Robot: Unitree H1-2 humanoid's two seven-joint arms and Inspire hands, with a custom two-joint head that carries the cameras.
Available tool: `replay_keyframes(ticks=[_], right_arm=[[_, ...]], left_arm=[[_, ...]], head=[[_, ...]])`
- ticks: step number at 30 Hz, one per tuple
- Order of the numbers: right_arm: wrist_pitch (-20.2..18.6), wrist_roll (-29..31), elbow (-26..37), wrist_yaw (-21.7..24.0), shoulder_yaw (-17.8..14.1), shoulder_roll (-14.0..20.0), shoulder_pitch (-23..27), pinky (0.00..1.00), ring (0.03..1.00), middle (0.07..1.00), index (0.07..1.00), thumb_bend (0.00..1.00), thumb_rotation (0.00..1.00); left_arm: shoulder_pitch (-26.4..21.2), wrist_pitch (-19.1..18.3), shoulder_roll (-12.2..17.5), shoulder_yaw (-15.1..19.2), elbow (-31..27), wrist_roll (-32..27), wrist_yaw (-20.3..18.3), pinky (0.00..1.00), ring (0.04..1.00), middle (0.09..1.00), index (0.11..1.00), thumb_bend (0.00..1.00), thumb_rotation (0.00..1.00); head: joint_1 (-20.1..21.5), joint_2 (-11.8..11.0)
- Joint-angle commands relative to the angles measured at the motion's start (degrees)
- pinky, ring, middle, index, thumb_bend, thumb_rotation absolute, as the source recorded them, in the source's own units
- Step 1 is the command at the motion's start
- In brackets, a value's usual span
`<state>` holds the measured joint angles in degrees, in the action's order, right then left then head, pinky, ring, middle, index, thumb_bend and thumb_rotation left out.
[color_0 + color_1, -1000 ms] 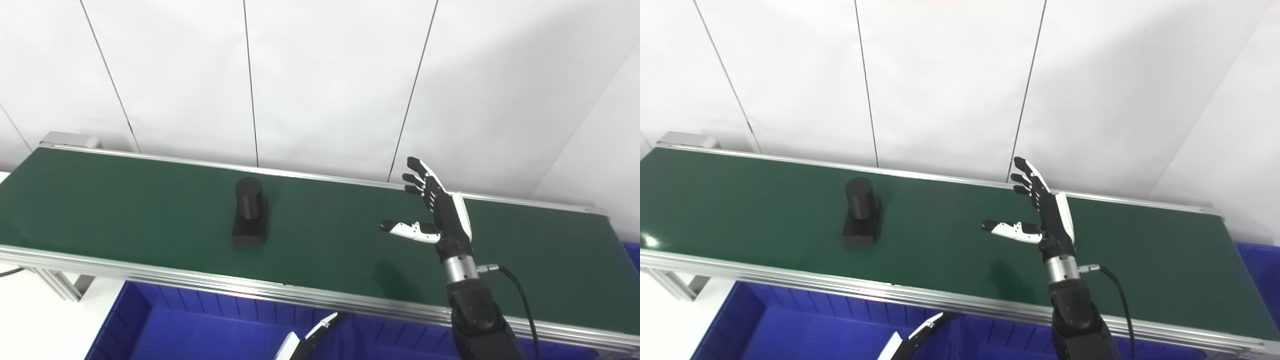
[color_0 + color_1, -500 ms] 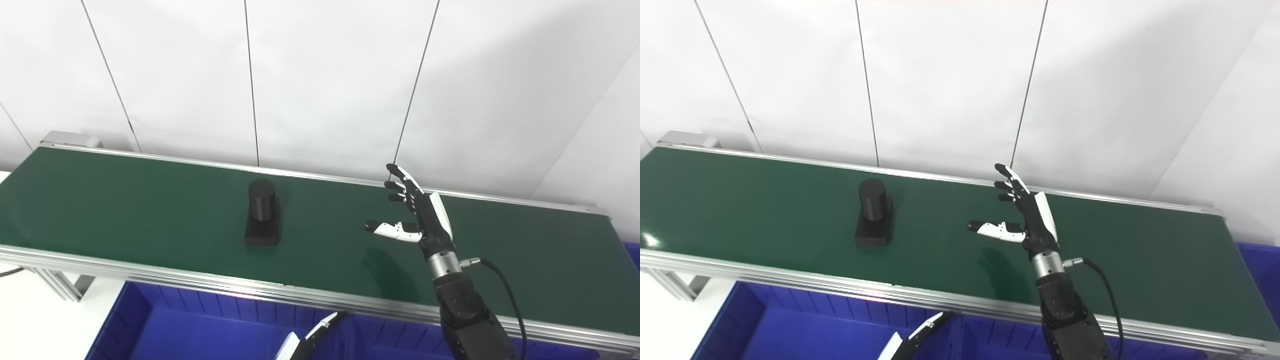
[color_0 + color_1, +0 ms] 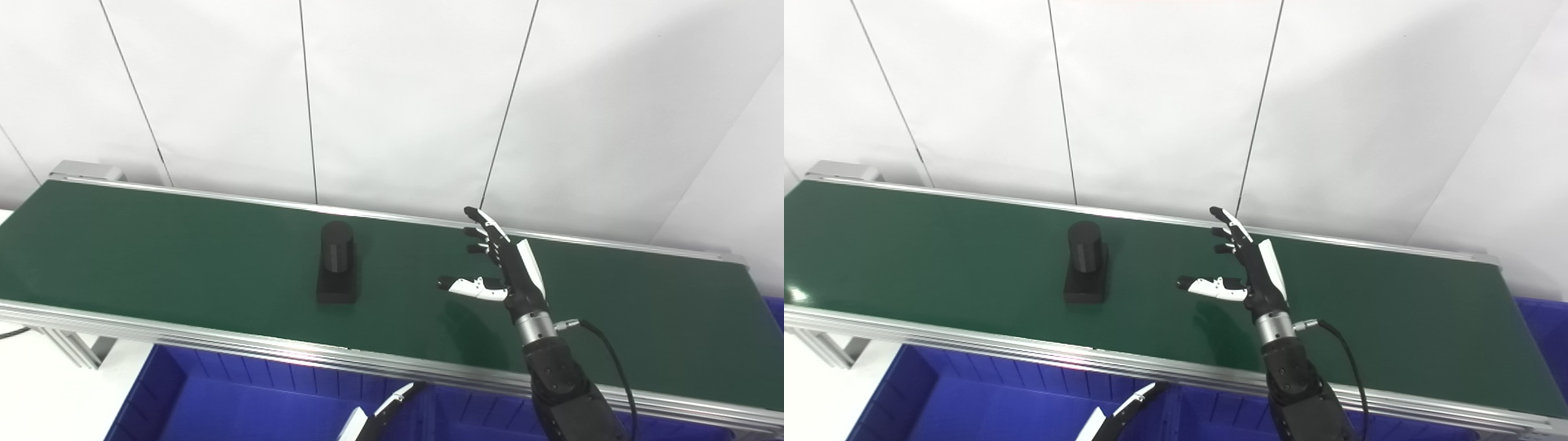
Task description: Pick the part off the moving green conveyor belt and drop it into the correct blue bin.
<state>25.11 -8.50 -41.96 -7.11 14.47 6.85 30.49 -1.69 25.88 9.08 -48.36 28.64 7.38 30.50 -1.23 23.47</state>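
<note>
One black part (image 3: 336, 263) sits mid-belt on the green conveyor belt (image 3: 153, 245), toward its near edge. Right hand (image 3: 505, 269) hovers nearby, fingers spread, empty. Left hand (image 3: 373, 419) barely peeks in over one blue bin (image 3: 245, 398), can't tell its state. The right eye view shows another bin's corner (image 3: 1540, 321) at the belt's right end.

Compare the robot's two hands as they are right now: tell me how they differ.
Position: the right hand is raised over the green conveyor belt, while the left hand sits low at the picture's bottom edge, before the blue bin.
Visibility: the right hand shows whole, fingers spread open; only a sliver of the left shows, so its state cannot be told.
Shared: both are black and white, and neither touches the black part.
</note>
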Motion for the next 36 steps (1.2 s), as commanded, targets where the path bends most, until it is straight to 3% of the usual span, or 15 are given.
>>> replay_keyframes(ticks=[1,8,27,36], right_arm=[[1.81,0.09,1.53,-0.48,-0.13,0.52,2.21,0.72,0.837,0.925,0.901,0.96,0.44],[1.81,0.29,1.67,-0.35,-0.28,0.71,1.93,0.73,0.837,0.934,0.902,0.98,0.45],[1.80,1.70,0.83,-0.17,-1.74,-0.28,1.36,0.73,0.826,0.922,0.906,0.96,0.45],[1.79,-2.00,-7.66,-1.29,0.09,-1.63,5.33,0.70,0.831,0.927,0.898,0.96,0.43]], left_arm=[[-1.27,1.05,-0.53,0.42,-1.16,0.01,-0.02,0.91,0.911,0.916,0.896,0.89,0.87],[-1.87,1.05,-0.30,-0.55,-0.77,0.99,1.47,0.90,0.906,0.914,0.898,0.88,0.88],[-1.27,1.05,0.12,-0.35,-1.63,0.42,0.84,0.90,0.908,0.914,0.901,0.90,0.87],[-0.57,1.05,0.41,0.01,-2.74,0.10,0.03,0.91,0.913,0.917,0.903,0.90,0.87]], head=[[0.02,-0.07],[0.16,-0.03],[0.13,0.19],[-0.16,0.36]])
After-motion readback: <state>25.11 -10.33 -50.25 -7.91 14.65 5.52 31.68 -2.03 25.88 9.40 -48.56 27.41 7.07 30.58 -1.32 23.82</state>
